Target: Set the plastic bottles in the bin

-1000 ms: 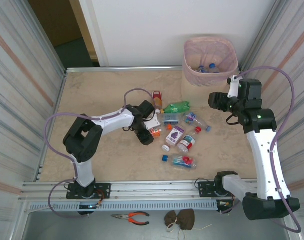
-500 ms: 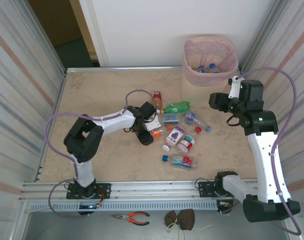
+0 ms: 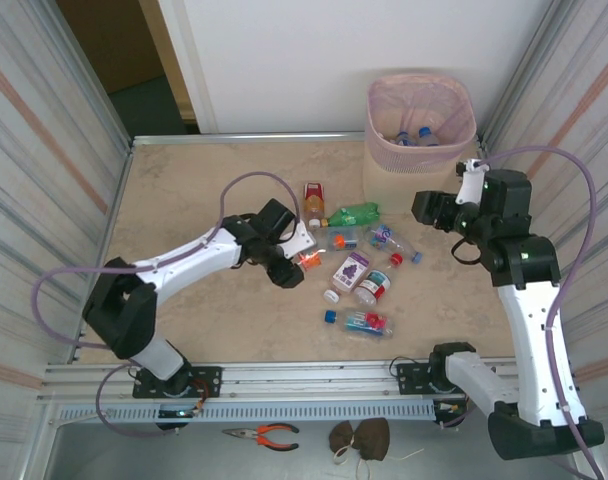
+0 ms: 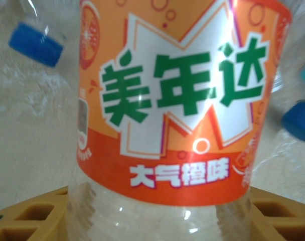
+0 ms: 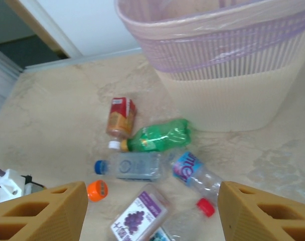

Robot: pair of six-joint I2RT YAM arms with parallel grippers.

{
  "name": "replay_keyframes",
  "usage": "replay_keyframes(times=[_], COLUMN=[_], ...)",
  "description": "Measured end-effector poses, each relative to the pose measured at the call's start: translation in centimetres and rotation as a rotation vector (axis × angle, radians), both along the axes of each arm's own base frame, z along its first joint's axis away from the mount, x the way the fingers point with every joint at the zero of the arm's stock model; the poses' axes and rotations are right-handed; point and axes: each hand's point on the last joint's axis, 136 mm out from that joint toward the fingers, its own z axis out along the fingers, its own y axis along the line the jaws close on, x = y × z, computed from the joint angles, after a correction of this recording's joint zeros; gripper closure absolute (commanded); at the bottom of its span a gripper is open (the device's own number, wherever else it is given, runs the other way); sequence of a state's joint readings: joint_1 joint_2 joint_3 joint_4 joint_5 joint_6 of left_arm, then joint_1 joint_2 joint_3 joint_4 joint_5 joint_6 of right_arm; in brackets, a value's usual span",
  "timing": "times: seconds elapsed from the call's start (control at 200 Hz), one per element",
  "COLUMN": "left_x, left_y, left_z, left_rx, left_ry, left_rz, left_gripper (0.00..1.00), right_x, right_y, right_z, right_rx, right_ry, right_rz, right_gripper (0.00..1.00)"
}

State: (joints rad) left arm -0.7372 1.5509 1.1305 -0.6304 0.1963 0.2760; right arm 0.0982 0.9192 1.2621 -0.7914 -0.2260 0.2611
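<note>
My left gripper (image 3: 296, 262) is shut on an orange-labelled clear bottle (image 4: 177, 100), which sits between its yellow fingers (image 4: 32, 221) at the left edge of the pile. Several more plastic bottles lie mid-table: a red-labelled one (image 5: 121, 116), a green one (image 5: 160, 135), a clear one with a blue cap (image 5: 135, 165), a blue-labelled one with a red cap (image 5: 195, 175) and a purple grape-labelled one (image 3: 350, 270). The cream-pink bin (image 3: 421, 150) stands at the back right with bottles (image 3: 414, 136) inside. My right gripper (image 3: 427, 208) hangs open and empty in front of the bin, above the pile.
An orange cap (image 5: 97, 191) shows beside the left gripper. Corrugated walls (image 3: 44, 200) close in both sides. Orange-handled pliers (image 3: 266, 433) and a brown object (image 3: 359, 438) lie below the front rail. Bare tabletop (image 3: 184, 190) stretches to the left.
The left gripper has closed on the orange-labelled bottle, and the left arm's elbow has swung out towards the front left. The right arm has hardly moved.
</note>
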Motion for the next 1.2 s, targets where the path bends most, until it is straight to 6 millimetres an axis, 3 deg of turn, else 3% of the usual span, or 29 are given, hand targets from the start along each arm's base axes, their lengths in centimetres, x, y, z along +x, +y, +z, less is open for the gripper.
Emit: replay_keyframes(times=[0.135,0.456,0.586,0.817,1.067,1.202], left_x=[-0.4,-2.3,-2.9,-3.6,-3.9,-4.0], left_y=[-1.3,-5.0,-6.1,-7.1,-7.5,-7.6], left_z=[3.2,12.1,14.7,17.0,18.0,18.4], left_rx=[-0.134,-0.524,-0.641,-0.748,-0.797,-0.81], left_ry=[-0.032,-0.064,-0.052,-0.019,-0.001,-0.001], left_rz=[-0.012,-0.082,-0.115,-0.15,-0.165,-0.171], left_gripper=[0.49,0.49,0.49,0.49,0.49,0.49], right_x=[-0.5,-1.6,-2.0,-2.6,-2.2,-2.1], right_y=[1.5,5.7,7.7,11.1,14.0,14.5], right_z=[0.7,4.7,6.6,8.4,7.2,6.9], right_rx=[0.101,0.337,0.386,0.433,0.438,0.433], right_ry=[-0.044,-0.211,-0.263,-0.312,-0.265,-0.255], right_rz=[0.044,0.203,0.289,0.416,0.485,0.486], right_gripper=[0.32,0.32,0.32,0.35,0.43,0.51])
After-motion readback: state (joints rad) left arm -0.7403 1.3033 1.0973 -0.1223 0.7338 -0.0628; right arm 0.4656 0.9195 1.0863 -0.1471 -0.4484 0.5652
